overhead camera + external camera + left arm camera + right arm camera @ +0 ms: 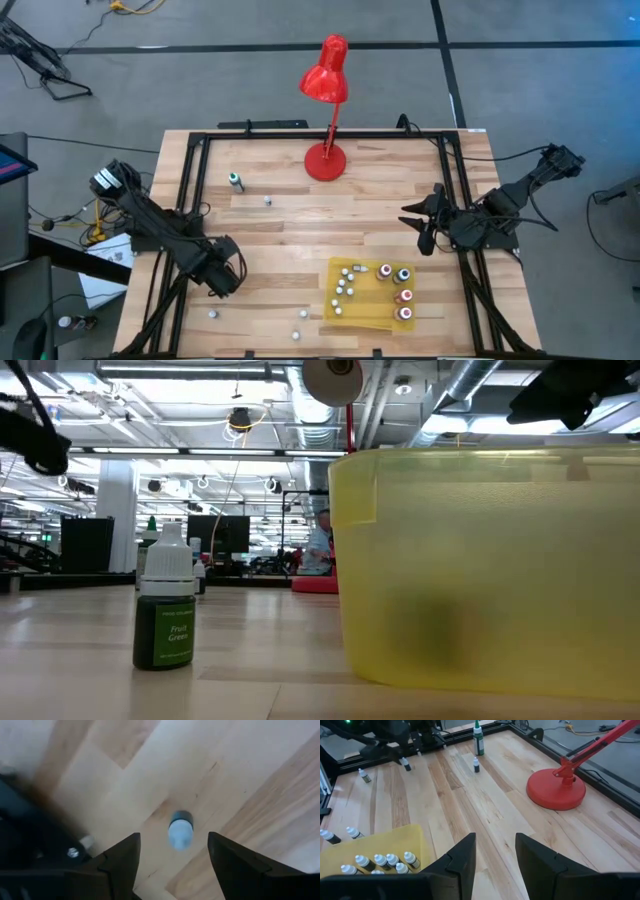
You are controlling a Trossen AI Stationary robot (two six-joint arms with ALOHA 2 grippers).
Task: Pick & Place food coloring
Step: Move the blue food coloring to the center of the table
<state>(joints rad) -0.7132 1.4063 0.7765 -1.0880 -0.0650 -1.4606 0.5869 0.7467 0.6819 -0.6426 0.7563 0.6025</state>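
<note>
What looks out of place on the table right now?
Several small bottles stand loose outside the yellow tray: three near the front edge, one under the open left hand, and a green bottle at the back left. Nothing spilled.

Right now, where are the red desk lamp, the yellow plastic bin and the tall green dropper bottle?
red desk lamp [325,160]: high view, on its round base.
yellow plastic bin [480,560]: low view, on its front wall.
tall green dropper bottle [165,630]: low view, on its label.

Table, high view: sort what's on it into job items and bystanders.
Job:
- small dropper bottles loose on the wood
- bottles in the yellow tray
- yellow tray
- green bottle
- left pincer, open above one bottle

Bystanders:
- red lamp
- right pincer, waiting
</note>
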